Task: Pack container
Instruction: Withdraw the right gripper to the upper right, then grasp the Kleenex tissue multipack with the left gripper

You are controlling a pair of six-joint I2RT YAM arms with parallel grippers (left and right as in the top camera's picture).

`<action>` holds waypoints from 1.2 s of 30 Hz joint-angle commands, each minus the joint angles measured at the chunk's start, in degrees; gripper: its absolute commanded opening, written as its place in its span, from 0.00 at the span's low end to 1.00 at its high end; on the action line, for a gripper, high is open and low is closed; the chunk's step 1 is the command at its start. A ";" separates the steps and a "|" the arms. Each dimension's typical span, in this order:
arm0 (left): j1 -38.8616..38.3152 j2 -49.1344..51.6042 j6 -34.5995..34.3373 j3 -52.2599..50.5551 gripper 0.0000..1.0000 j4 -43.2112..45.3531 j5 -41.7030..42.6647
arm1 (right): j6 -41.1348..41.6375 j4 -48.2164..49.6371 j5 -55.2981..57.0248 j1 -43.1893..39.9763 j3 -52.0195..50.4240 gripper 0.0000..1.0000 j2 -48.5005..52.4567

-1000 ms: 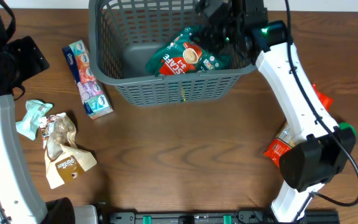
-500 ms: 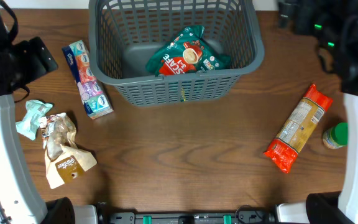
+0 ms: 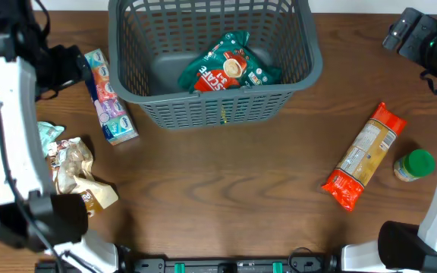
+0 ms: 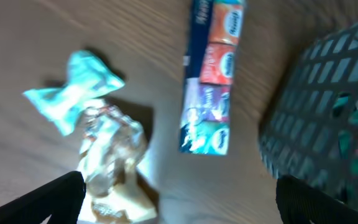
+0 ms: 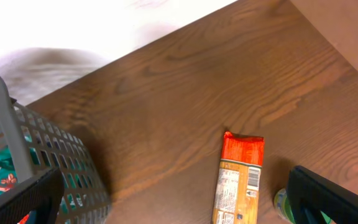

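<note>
Well, both wide open & empty: left pincer (image 4: 182, 202) near tissue pack (image 3: 106, 95), right pincer (image 5: 176, 199) far right; container (image 3: 218, 112) sits far-centre on surface (image 3: 226, 189), tissue pack just beside its wall, so a finger cd snag lattice.

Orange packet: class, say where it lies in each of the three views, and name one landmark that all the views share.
Overhead: the orange packet lies at the right, beside the jar.
Left wrist: not in it.
Right wrist: the packet is at bottom, right of centre, cut by the lower edge.
Shared landmark: the basket, at right in the left wrist view and at left in the right wrist view.
</note>
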 commanded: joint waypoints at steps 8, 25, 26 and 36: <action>0.04 13.29 11.76 -0.87 0.99 3.74 7.02 | -4.92 -1.40 -0.72 -0.11 -0.22 0.99 2.08; -2.99 26.80 12.57 -0.87 0.99 12.50 7.02 | -8.87 0.09 -1.55 -0.09 -0.22 0.99 2.51; -3.19 27.56 12.52 -0.87 0.99 13.00 7.02 | -8.98 0.07 -1.53 -0.11 -0.22 0.99 2.51; -3.30 31.85 9.99 -0.87 0.99 15.32 6.99 | -10.91 0.07 -1.49 -0.11 -0.22 0.99 2.51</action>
